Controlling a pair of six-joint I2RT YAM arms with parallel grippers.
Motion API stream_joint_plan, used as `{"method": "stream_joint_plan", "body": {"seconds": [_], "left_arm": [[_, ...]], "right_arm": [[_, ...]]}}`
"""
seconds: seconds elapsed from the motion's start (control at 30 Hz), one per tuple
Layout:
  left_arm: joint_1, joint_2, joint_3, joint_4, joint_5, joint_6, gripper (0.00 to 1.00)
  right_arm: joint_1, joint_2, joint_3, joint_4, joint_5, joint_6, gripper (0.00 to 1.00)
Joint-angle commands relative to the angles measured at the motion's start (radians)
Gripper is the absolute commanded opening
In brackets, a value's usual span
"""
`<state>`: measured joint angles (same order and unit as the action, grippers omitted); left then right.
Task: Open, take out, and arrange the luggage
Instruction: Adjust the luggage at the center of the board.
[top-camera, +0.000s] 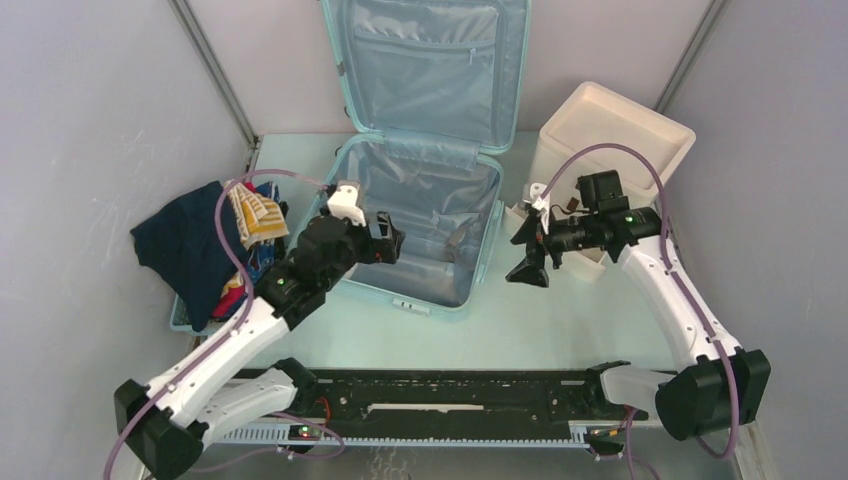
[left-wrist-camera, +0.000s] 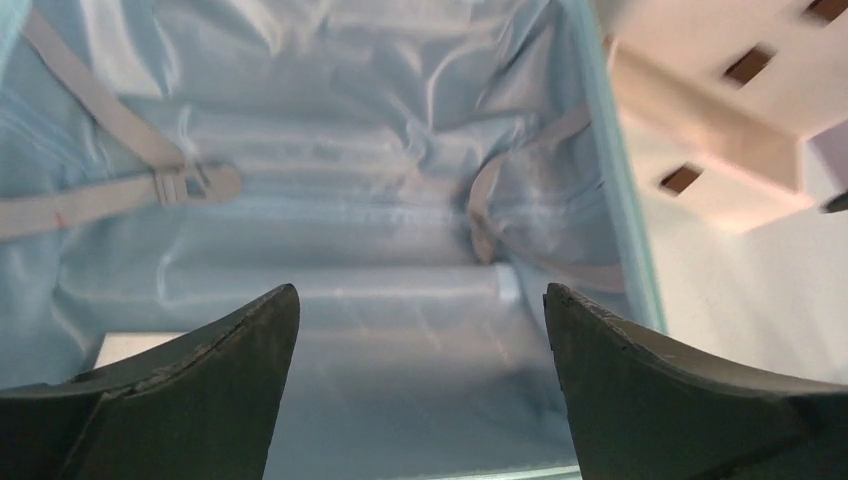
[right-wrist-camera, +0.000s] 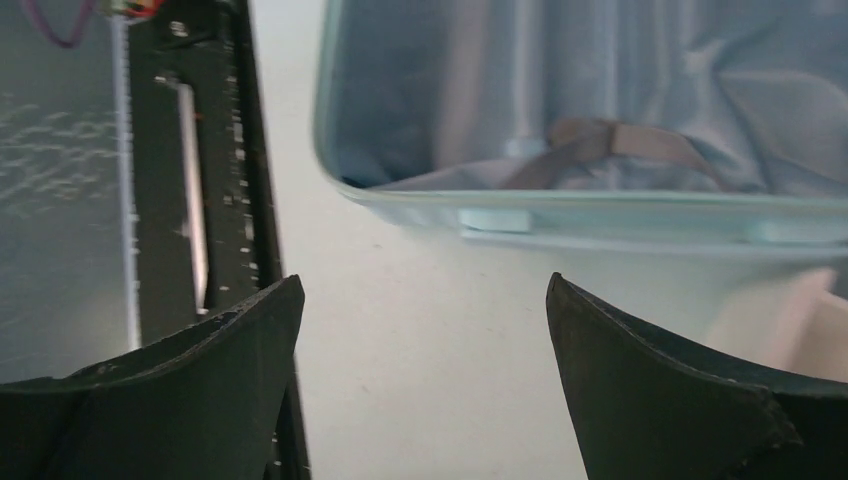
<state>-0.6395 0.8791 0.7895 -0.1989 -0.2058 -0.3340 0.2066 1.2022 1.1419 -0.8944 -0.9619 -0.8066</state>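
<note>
Now the luggage (top-camera: 487, 245) lies open mid-table, lid propped on the back wall, left gripper (top-camera: 395, 240) splayed empty over its lining, seemingly hunting for contents, right gripper (top-camera: 530, 268) gaping empty just beside its right wall.

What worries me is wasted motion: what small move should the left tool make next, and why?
Probably lift the left tool up out of the luggage. It is open and holds nothing. Beneath it lining, loose straps and a patch of white show, while the clothes lie piled to the left. The arm hides part of the shell's floor, so this is a judgement.
</note>
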Motion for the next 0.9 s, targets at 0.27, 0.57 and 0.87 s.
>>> {"method": "stream_joint_plan", "body": {"seconds": [0.27, 0.57, 0.87], "left_arm": [[0.023, 0.045, 0.071, -0.151, 0.117, -0.124, 0.97], [0.041, 0.069, 0.43, -0.233, 0.197, -0.475, 1.0], [-0.125, 0.21, 0.935, -0.575, -0.045, -0.635, 1.0]], "right_arm": [[-0.04, -0.021, -0.024, -0.014, -0.16, 0.064, 1.0], [-0.101, -0.09, -0.042, -0.013, -0.166, 0.031, 1.0], [-0.155, -0.093, -0.074, 0.033, -0.181, 0.046, 1.0]]}}
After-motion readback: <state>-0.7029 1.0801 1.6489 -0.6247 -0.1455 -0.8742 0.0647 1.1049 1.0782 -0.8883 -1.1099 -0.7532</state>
